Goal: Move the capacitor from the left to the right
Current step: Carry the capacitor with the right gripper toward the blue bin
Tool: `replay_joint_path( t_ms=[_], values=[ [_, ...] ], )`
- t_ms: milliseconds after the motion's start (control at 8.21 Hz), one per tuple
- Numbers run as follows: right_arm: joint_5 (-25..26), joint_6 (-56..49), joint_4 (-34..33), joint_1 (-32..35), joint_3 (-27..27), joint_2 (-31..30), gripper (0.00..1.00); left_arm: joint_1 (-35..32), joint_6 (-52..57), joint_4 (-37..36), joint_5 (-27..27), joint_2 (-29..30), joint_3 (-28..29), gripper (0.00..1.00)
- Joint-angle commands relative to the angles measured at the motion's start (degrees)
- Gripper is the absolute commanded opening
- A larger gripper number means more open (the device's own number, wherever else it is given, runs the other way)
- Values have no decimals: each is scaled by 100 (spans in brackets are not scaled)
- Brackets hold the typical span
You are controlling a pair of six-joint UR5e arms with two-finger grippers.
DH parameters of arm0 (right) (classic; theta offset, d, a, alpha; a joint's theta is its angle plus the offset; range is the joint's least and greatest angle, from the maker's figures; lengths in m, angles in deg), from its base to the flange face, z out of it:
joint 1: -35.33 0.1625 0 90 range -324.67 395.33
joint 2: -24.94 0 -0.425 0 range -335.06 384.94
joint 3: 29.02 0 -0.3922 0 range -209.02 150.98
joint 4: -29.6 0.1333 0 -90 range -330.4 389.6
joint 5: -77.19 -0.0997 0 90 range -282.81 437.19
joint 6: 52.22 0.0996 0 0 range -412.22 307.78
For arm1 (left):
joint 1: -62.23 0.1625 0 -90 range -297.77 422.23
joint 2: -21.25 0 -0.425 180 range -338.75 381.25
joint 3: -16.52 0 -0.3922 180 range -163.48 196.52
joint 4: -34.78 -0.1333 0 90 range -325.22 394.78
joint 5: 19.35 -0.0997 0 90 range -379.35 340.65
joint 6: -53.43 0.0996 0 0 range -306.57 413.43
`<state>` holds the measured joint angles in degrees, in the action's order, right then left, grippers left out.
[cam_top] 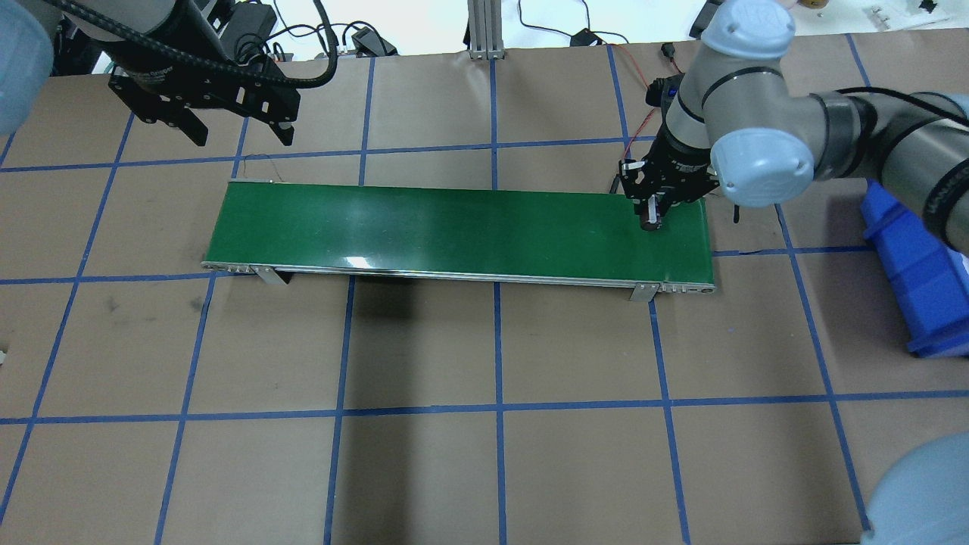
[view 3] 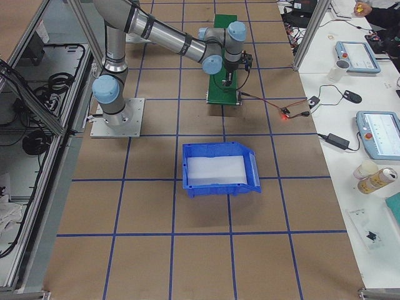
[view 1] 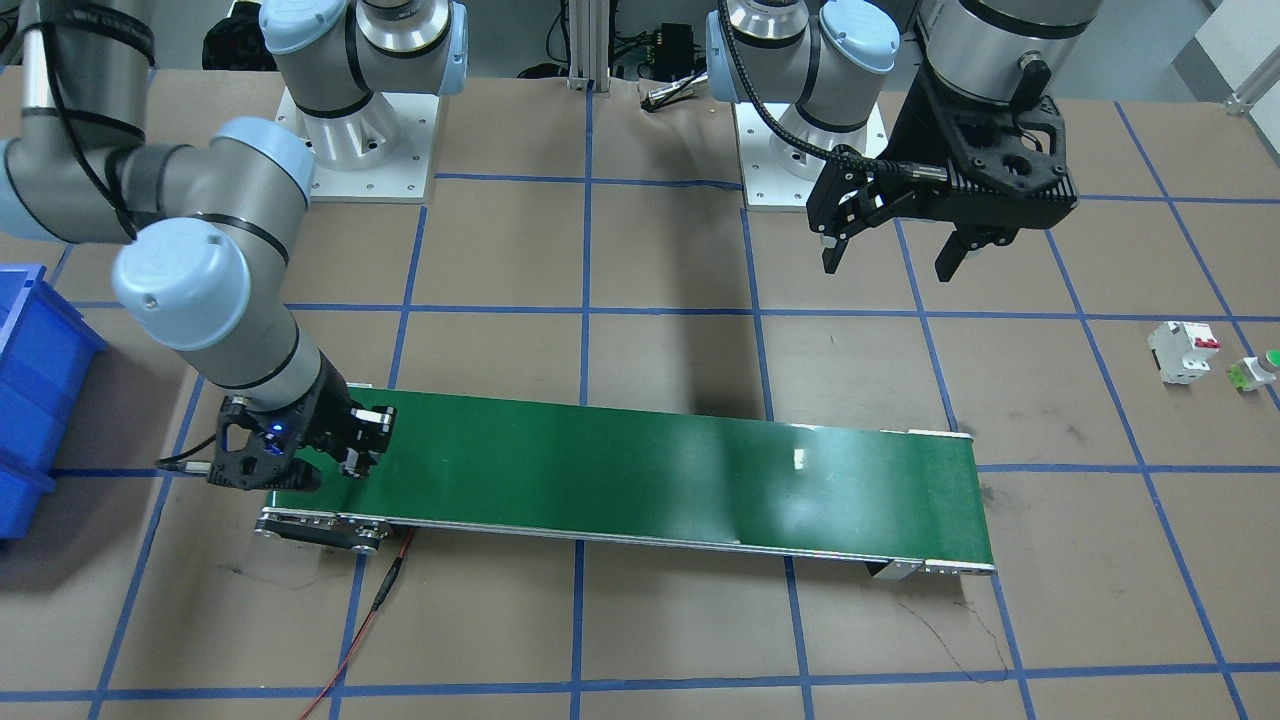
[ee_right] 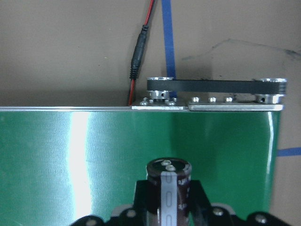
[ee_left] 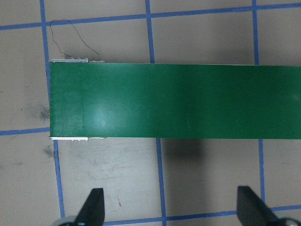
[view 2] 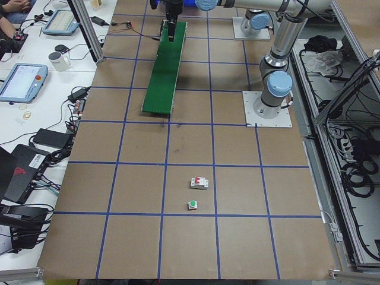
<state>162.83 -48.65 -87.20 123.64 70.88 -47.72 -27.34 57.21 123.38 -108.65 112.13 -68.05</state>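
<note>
The capacitor (ee_right: 168,186), a stubby black cylinder with a pale grey stripe, sits between the fingers of my right gripper (ee_right: 168,214). That gripper (cam_top: 652,212) is shut on it, low over the right end of the green conveyor belt (cam_top: 454,227); the capacitor (cam_top: 649,222) shows just below the fingers. In the front view the right gripper (view 1: 358,462) hides the capacitor. My left gripper (cam_top: 242,135) is open and empty, high above the table beside the belt's left half; its fingertips (ee_left: 94,205) are over bare table.
A blue bin (cam_top: 916,272) stands right of the belt. A white breaker (view 1: 1183,350) and a green-capped button (view 1: 1262,368) lie far on my left. A red cable (ee_right: 141,42) runs from the belt's right end.
</note>
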Motion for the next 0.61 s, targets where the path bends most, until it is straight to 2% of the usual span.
replay_joint_path(
  t_ms=[0,244,487],
  values=[
    [678,-600,888,-164,-654,-265,0,1,0,0,0,0,-6,100],
    [961,-1511,1175,-846,-638,-764,0,1,0,0,0,0,2,100],
    [945,-3274,1301,-1944,-647,-890,0,2,0,0,0,9,-6,100]
  ],
)
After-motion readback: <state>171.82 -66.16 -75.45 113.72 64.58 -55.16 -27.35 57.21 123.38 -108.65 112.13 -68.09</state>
